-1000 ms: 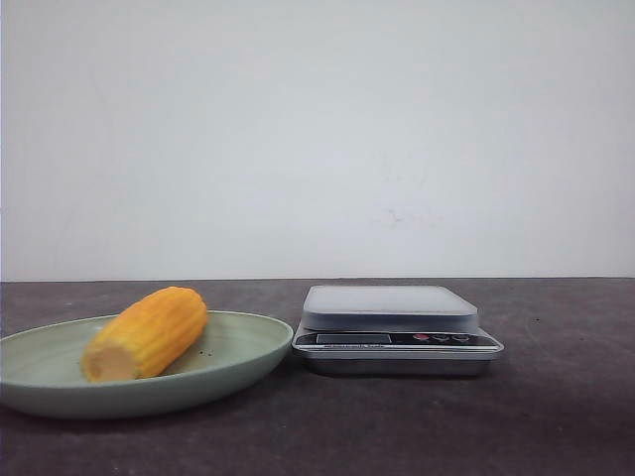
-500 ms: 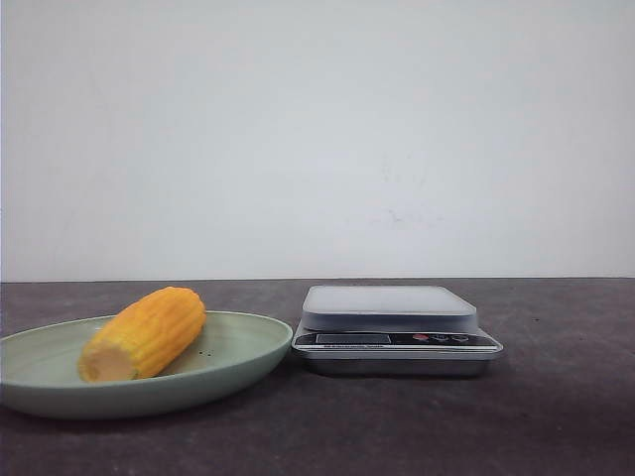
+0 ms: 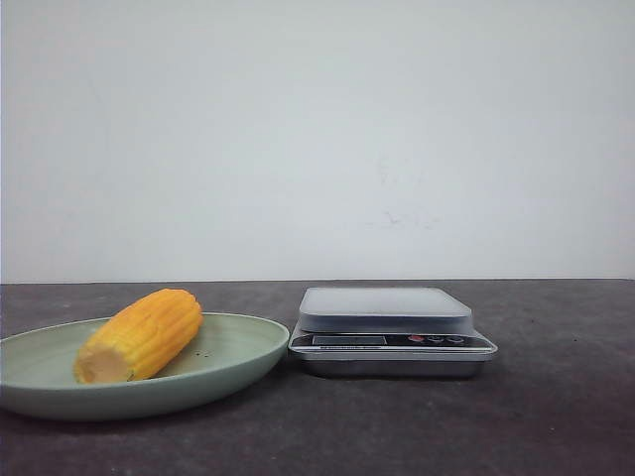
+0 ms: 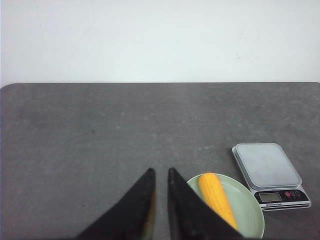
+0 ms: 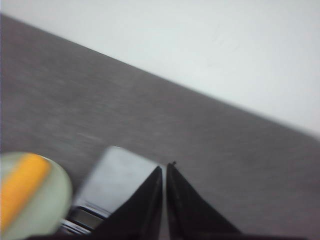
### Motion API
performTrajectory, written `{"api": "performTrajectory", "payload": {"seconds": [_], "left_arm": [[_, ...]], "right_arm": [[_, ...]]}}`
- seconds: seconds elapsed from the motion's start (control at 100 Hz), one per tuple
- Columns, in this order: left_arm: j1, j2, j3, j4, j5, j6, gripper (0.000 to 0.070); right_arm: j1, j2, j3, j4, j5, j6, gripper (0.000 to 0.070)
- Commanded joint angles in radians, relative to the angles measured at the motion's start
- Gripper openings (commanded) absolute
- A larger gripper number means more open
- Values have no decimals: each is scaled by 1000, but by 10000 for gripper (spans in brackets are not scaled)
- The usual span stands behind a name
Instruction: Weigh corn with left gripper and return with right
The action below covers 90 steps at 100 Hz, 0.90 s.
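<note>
The corn [image 3: 139,335] is a stubby yellow-orange cob lying on a pale green plate [image 3: 243,349] at the table's left, its paler cut end toward the camera. In the left wrist view the corn [image 4: 216,196] lies on the plate [image 4: 248,206] just beside my left gripper [image 4: 160,171]. That gripper hovers well above the table, its black fingers a narrow gap apart and holding nothing. My right gripper [image 5: 165,166] is shut and empty, above the scale's [image 5: 117,175] edge. The corn [image 5: 20,187] shows blurred there. Neither gripper appears in the front view.
A small digital kitchen scale [image 3: 387,312] with a grey platform stands right of the plate, almost touching its rim, and also appears in the left wrist view as the scale [image 4: 267,165]. The dark grey table [image 3: 556,416] runs back to a white wall.
In the front view the plate, corn and scale have drifted a few pixels to the left. The right wrist view is motion-blurred.
</note>
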Motion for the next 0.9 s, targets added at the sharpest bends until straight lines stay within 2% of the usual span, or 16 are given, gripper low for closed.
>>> {"api": "performTrajectory", "payload": {"seconds": [0.0, 0.15, 0.23, 0.3, 0.39, 0.58, 0.72, 0.81, 0.89], "left_arm": [[-6, 4, 22, -47, -3, -3, 0], [-6, 4, 22, -47, -3, -3, 0], [-6, 4, 22, -47, -3, -3, 0], [-6, 4, 22, -47, -3, -3, 0], [-6, 4, 22, -47, -3, -3, 0], [-6, 4, 22, -47, -3, -3, 0], [-6, 4, 22, -47, -3, -3, 0], [-6, 4, 22, -47, -3, -3, 0], [-6, 4, 22, -47, -3, -3, 0]], "right_arm": [[-92, -44, -67, 140, -162, -119, 6], [-328, -220, -356, 541, -372, -337, 7], [-457, -329, -542, 723, -452, -365, 7], [-566, -436, -701, 812, -506, -360, 6], [-692, -578, -880, 854, -550, -353, 7], [-900, -828, -1176, 853, -564, -300, 7], [-971, -941, -1303, 854, -632, -274, 7], [-988, -968, -1354, 868, -630, -275, 7], [-993, -968, -1357, 822, -629, -275, 6]]}}
